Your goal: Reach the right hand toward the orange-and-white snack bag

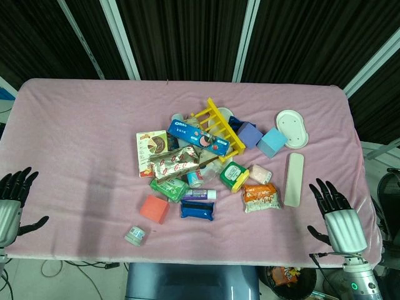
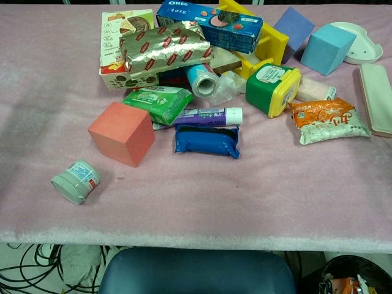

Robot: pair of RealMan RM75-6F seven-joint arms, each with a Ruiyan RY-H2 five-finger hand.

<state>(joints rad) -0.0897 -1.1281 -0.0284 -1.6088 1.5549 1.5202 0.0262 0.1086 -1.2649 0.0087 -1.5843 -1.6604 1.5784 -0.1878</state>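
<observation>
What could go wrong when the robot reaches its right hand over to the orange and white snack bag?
The right hand is open at the table's near edge, apart from the orange-and-white snack bag. The long white tray lies between them, so the hand might bump or push it. The green and yellow tub touches the bag's far corner, so spread fingers could knock it. The bag lies flat on soft pink cloth and may slide away when touched.

table (image 1: 75,125): pink cloth | centre: box pile, yellow rack (image 1: 219,128), snack bag (image 1: 260,197) | lower left: red cube (image 1: 154,209), small jar (image 1: 135,235) | upper right: white dish (image 1: 292,128), blue cube (image 1: 271,142), flat white bar (image 1: 294,179)
</observation>
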